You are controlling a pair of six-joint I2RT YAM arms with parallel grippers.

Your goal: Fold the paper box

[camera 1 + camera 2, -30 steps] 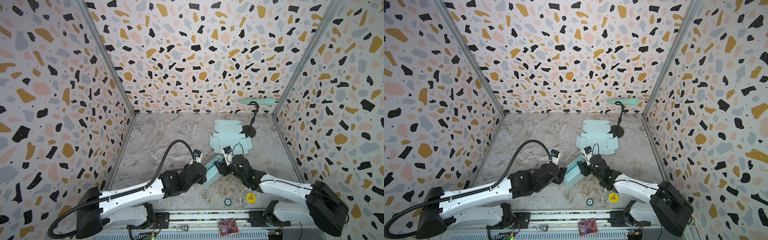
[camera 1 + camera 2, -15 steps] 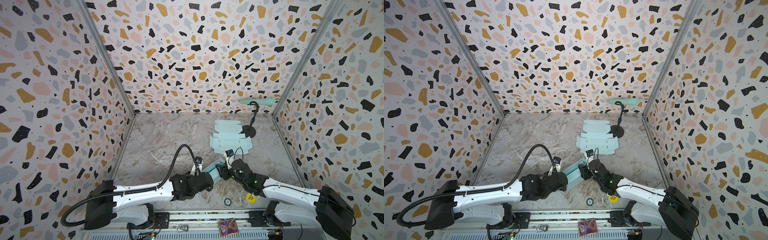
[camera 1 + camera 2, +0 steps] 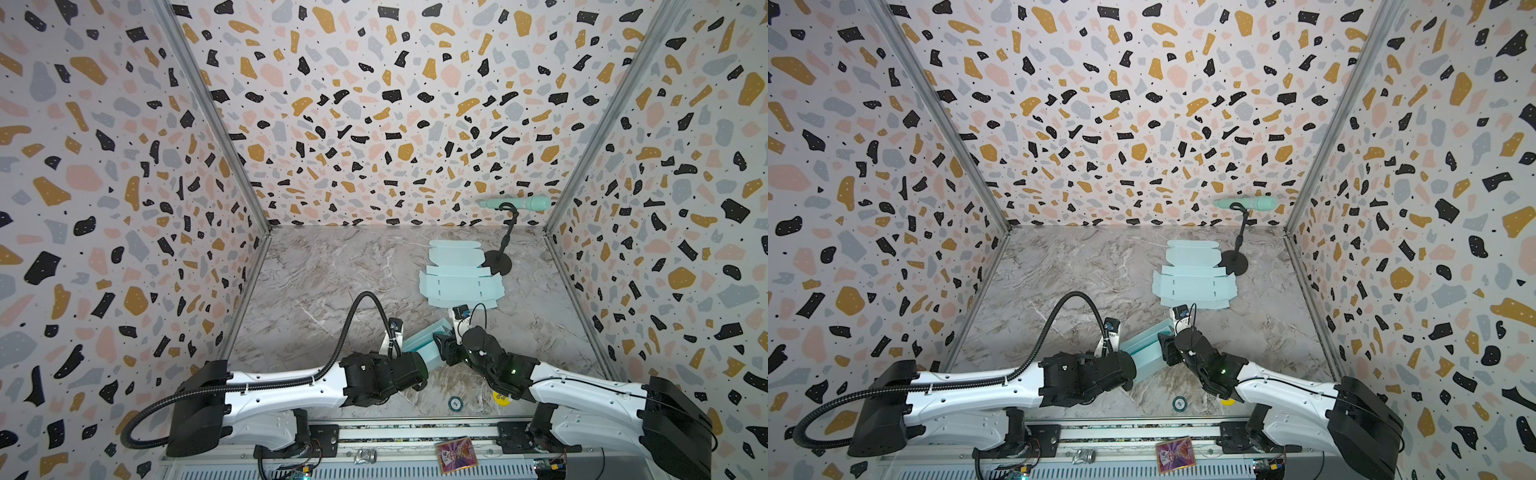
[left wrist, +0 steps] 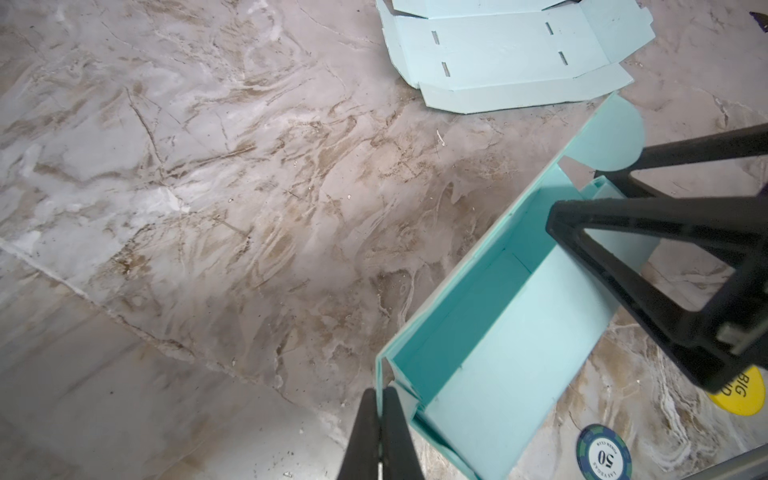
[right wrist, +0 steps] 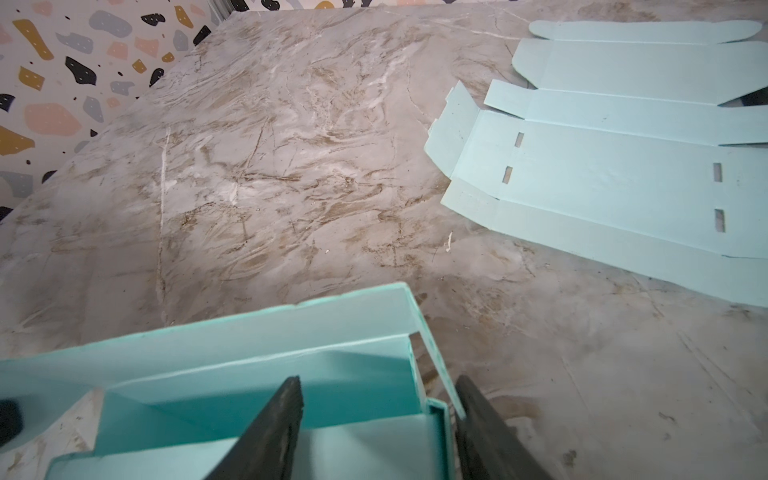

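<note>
Bright, even, diffuse light; faint soft shadows on the grey marbled surface (image 3: 332, 291). Both top views bow at their edges; wrist views blur close up.

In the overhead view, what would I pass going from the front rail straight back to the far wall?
Card on the rail → blue poker chip → half-folded teal box → flat box sheet → teal wand on its stand.

Left gripper (image 4: 379, 395) snaps shut on near-left end of paper box (image 4: 519, 332); left arm (image 3: 282, 386) slides nearer.
</note>
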